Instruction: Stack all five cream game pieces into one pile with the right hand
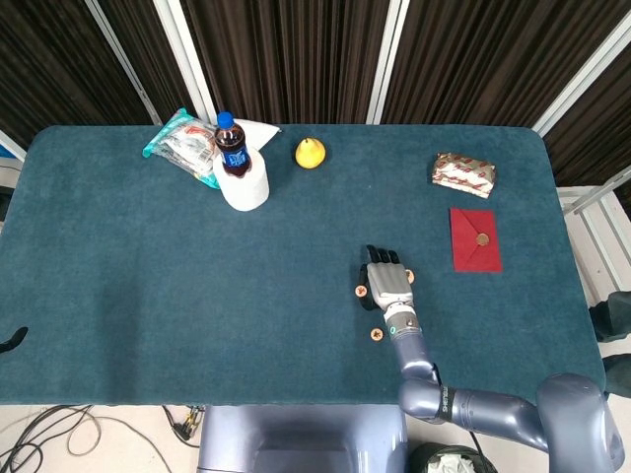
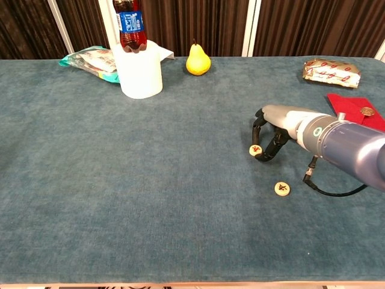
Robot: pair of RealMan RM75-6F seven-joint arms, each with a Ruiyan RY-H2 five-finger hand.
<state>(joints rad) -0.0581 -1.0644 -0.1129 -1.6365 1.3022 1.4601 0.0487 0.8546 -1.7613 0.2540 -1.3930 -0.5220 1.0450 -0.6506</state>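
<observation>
The robot's grey and black right hand (image 2: 272, 133) is lowered, palm down, onto the dark teal felt-covered table (image 2: 120, 198), its dark fingers (image 2: 260, 127) curled toward the cloth. A small round cream game piece with a red mark (image 2: 255, 150) sits tilted at the hand's thumb side, touching the fingertips; it seems pinched there, though whether it is truly gripped or only nudged cannot be told. A second cream disc (image 2: 282, 188) lies flat on the cloth near the wrist, apart from the hand. In the head view a third cream disc (image 1: 410, 277) shows just beside the hand's opposite edge. Any further pieces, or a started pile, may be hidden under the palm; the pictures do not show them. Judging from this, the stacking is at an early stage: at least three pieces lie separate, none visibly on top of another, so nearly all the gathering remains. The left hand is out of sight but for a dark fingertip at the left edge of the head view.
</observation>
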